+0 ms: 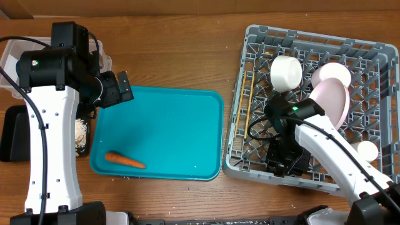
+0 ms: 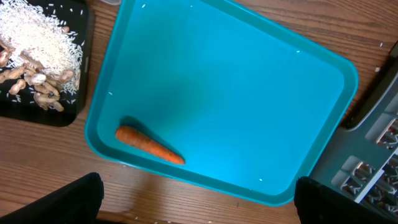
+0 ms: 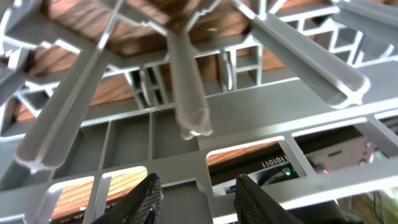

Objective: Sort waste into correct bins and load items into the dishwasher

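Sorting so far: we are judging the food scraps (image 2: 37, 43) done, since rice and beige bits are lying in the black tray (image 1: 11, 134), just beside the teal tray (image 1: 187, 119) on the left arm's side.
Waste remaining: we are seeing only the carrot (image 2: 149, 144), lying inside the teal tray near its front corner on the left arm's side; no wrapper or tissue is showing on it.
Clear tub (image 1: 12, 56): it is sitting beyond the teal tray's far corner on the left arm's side, mostly hidden by the arm, so we cannot tell what it holds.
Loading so far: the dish rack (image 1: 375, 59), just beside the teal tray on the right arm's side, is carrying a cup (image 1: 286, 72), a plate (image 1: 331, 103), a small bowl (image 1: 365, 150) and the chopsticks (image 1: 248, 103) along its tray-side edge.
Left gripper (image 2: 196, 186): we are hovering above the teal tray with jaws spread wide, holding nothing.
Right gripper (image 3: 202, 199): we are reaching low inside the rack's corner nearest the teal tray's front, jaws parted a little, gripping nothing we can see.
Outstanding: we are reckoning the carrot's move to a bin is what is left.
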Motion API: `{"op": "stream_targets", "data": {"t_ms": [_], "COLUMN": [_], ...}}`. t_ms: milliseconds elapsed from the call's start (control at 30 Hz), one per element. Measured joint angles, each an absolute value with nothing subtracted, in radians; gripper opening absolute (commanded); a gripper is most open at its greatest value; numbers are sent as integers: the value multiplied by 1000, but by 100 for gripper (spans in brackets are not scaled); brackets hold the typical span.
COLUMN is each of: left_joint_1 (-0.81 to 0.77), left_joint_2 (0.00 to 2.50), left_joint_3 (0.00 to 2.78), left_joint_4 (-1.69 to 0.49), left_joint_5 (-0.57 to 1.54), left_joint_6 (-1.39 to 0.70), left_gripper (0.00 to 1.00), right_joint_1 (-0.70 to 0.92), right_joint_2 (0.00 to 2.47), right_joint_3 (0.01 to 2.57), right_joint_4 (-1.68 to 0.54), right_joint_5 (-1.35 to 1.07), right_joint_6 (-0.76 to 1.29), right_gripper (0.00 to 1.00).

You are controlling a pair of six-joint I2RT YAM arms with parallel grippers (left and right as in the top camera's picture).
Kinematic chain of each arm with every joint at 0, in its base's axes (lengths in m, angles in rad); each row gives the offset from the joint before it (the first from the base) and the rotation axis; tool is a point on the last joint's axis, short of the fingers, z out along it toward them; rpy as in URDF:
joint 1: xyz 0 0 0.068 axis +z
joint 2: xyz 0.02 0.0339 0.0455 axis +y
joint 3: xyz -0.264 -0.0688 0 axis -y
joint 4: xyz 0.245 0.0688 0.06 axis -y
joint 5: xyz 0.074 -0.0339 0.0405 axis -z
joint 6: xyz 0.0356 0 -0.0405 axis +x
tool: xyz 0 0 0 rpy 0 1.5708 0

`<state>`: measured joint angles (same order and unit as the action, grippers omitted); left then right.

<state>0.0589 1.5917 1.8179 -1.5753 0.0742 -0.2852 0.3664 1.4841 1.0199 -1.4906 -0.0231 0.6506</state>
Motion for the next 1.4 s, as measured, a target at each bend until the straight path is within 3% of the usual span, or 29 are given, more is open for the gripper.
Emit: {"op": "stream_targets", "data": {"t_ms": [67,167,500,667,767,1400], "left_joint_1": [59,59,59,59,59,59], "left_joint_2": [1592,1592,1592,1592,1592,1592], "left_joint_3": [1818,1818,1818,1818,1818,1818], "left_joint_4": [-1575,-1575,-1575,-1575,-1575,-1575], "left_joint_5": [74,75,74,74,74,74], "left_joint_6": [-285,-285,-285,-285,-285,-285], "left_gripper": [100,100,100,100,100,100], "right_joint_1": [366,366,362,363,363,367], "right_joint_2": [1484,1484,1484,1484,1484,1484], "right_joint_3": [1020,1019,1019,1005,985,974], "right_joint_4": [-1486,-1427,-1249,-1194,-1210,-1356], "right_joint_5": [-22,-61,-97,-83,-51,139], "right_joint_6": [670,661,629,633,657,842], "right_gripper": [25,19,18,13,7,7]}}
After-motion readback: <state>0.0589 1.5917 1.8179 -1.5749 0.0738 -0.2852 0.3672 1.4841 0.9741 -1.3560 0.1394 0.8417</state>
